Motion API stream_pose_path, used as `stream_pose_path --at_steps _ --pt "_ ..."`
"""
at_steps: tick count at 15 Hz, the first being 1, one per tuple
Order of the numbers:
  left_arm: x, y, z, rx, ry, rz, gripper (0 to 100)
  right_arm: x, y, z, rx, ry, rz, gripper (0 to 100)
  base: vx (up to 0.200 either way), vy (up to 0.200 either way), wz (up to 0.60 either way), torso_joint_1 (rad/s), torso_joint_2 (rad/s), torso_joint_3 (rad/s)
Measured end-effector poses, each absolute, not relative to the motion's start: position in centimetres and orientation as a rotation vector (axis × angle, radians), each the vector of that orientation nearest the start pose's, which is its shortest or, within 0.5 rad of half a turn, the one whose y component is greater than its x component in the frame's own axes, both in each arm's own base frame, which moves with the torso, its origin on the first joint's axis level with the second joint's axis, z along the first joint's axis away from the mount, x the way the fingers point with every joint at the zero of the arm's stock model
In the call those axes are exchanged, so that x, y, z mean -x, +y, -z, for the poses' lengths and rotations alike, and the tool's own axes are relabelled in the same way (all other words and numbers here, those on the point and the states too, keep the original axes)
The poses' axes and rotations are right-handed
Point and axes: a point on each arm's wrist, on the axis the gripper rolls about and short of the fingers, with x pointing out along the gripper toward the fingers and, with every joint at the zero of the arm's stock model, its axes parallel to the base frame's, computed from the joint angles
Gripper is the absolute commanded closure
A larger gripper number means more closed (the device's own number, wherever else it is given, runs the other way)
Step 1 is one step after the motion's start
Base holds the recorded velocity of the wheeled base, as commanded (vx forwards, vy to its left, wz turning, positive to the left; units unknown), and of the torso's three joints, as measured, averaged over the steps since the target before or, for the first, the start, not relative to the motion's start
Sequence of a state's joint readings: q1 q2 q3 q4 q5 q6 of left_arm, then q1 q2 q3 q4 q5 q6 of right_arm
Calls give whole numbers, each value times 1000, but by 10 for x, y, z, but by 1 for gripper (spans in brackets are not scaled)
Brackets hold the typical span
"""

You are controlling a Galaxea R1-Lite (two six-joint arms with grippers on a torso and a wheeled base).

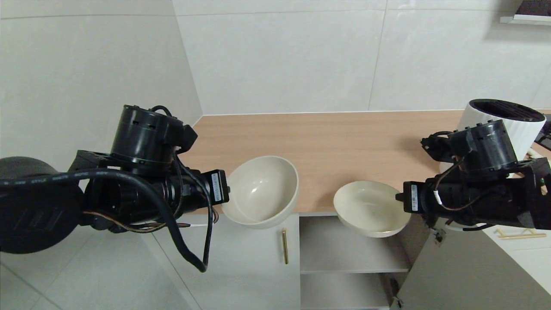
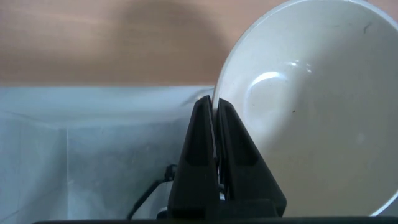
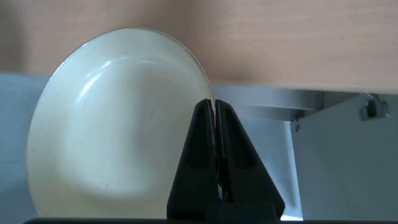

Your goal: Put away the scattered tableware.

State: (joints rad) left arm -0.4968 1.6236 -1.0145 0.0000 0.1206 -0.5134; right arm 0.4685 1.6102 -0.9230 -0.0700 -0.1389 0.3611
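The left gripper [image 2: 214,109] pinches the rim of the deep bowl [image 1: 263,189], which juts beyond its fingertips. The right gripper [image 3: 213,109] likewise clamps the shallow dish [image 1: 366,206], both over the counter [image 1: 335,137] edge.

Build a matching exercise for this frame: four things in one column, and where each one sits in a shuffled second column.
Things:
1. deep bowl
2. shallow dish
3. white cylinder
4. brass handle

Places:
A. standing on the counter, at the robot's right
B. rim pinched in the left gripper
C. on the closed cupboard door
D. rim pinched in the right gripper

Pairs: 1-B, 2-D, 3-A, 4-C.
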Motion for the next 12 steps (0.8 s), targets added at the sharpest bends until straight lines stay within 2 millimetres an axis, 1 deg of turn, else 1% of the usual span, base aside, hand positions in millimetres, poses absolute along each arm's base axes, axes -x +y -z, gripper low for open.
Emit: stream_pose_path --at_steps 1,4,10,12 --pt "-253 -134 -201 305 665 203 100 -242 121 -185 -158 656 -221 100 -200 0 0 -2 -2 2" --pt "-254 -135 -197 294 681 202 100 -233 117 -183 -158 666 -240 100 0 0 0 0 0 0" --pt "-250 -138 -194 255 687 224 100 -239 120 -171 -144 704 -229 100 0 0 0 0 0 0" --pt "-249 -137 -192 222 693 231 100 -242 122 -166 -138 721 -224 100 0 0 0 -78 190 112"
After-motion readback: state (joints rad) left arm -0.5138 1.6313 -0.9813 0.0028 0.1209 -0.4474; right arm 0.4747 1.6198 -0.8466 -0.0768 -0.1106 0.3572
